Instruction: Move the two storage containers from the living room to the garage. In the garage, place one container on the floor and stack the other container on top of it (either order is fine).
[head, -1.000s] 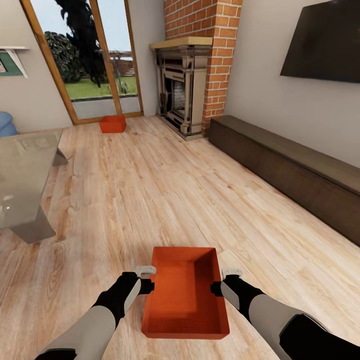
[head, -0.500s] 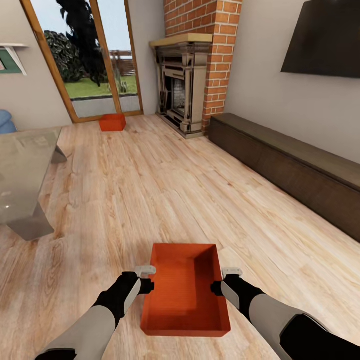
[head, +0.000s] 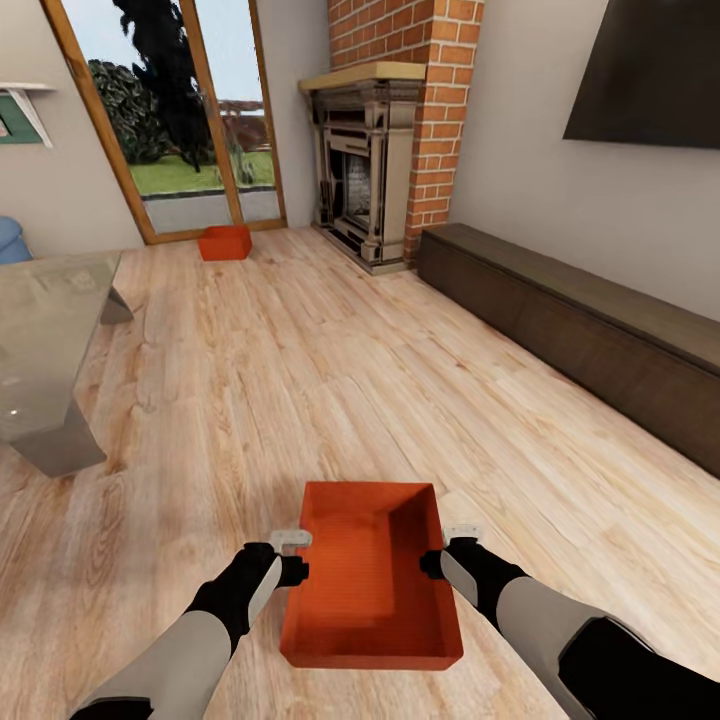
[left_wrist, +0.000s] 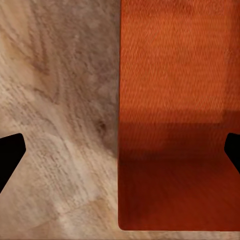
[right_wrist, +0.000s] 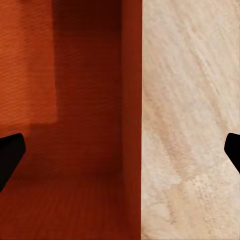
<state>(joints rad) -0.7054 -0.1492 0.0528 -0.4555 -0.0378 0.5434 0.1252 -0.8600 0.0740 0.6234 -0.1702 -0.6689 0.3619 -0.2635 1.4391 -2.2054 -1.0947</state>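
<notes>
Progress is slight: both spread grippers, left (head: 296, 556) and right (head: 440, 550), straddle one orange-red rectangular open-top bin's (head: 370, 590) walls on the light wood plank floor (head: 330, 400); its twin (head: 224, 242) waits by the glass door (head: 190, 110).

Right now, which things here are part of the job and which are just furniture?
Job: near storage container between left claw and right claw; far storage container by the glass door.
Just there: fireplace, low cabinet, coffee table, TV.

Near container (head: 370, 580) between both arms; second container (head: 224, 242) far ahead.
</notes>
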